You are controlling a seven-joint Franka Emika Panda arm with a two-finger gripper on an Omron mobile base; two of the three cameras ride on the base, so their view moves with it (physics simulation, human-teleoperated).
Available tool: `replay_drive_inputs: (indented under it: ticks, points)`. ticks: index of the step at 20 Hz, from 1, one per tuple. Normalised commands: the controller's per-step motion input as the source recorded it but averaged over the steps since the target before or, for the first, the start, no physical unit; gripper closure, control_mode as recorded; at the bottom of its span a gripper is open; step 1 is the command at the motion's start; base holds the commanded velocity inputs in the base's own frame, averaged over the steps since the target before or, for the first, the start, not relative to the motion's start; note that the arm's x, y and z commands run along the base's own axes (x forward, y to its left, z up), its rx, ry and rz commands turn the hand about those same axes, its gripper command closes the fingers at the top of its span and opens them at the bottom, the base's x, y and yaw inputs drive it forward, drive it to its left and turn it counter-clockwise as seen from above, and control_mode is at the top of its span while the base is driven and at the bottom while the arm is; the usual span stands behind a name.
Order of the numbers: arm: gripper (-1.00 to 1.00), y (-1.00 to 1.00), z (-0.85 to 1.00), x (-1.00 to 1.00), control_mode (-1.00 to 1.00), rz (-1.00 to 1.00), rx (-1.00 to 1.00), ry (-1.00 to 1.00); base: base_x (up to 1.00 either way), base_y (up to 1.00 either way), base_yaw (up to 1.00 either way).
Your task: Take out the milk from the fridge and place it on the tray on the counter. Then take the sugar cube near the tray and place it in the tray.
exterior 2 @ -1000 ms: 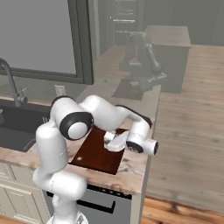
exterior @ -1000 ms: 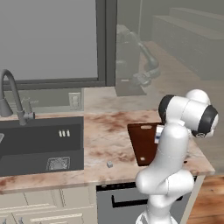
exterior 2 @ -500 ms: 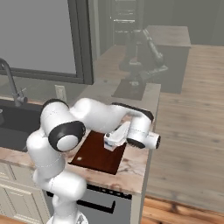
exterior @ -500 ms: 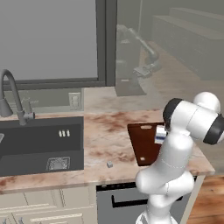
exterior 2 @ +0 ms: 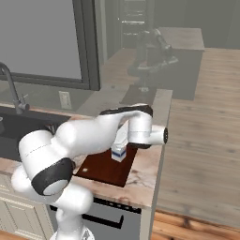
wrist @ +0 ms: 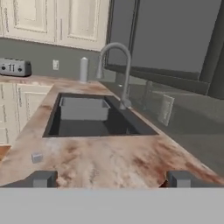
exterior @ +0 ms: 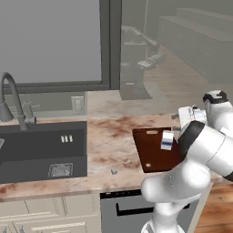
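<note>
Milk [exterior: 167, 139] upright on tray [exterior: 152, 157] near bench [exterior: 109, 136] right end, first step looks done. Hand [wrist: 111, 179] wide open, empty, facing sugar cube [exterior: 114, 171] near bench front edge, left of tray.

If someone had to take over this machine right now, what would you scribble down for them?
Gripper: open, holding nothing, looking across the counter toward the sink.
Milk: standing upright on the tray, released.
Sugar cube: on the counter, left of the tray, near the front edge, apart from it.
Done: milk is out of the fridge and on the tray.
Left: pick up the sugar cube and set it in the tray.
</note>
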Motion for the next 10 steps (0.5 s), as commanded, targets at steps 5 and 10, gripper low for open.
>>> replay_drive_inputs:
  ticks: [5, 10]
  points:
    - [-1.0, 0.82, 0.41, -0.61, -1.0, -0.09, -0.28, 0.0, 0.0, 0.0, 0.0]
    - [-1.0, 0.76, 0.37, -0.42, -1.0, -0.07, -0.23, 0.07, 0.0, 0.0, 0.0]
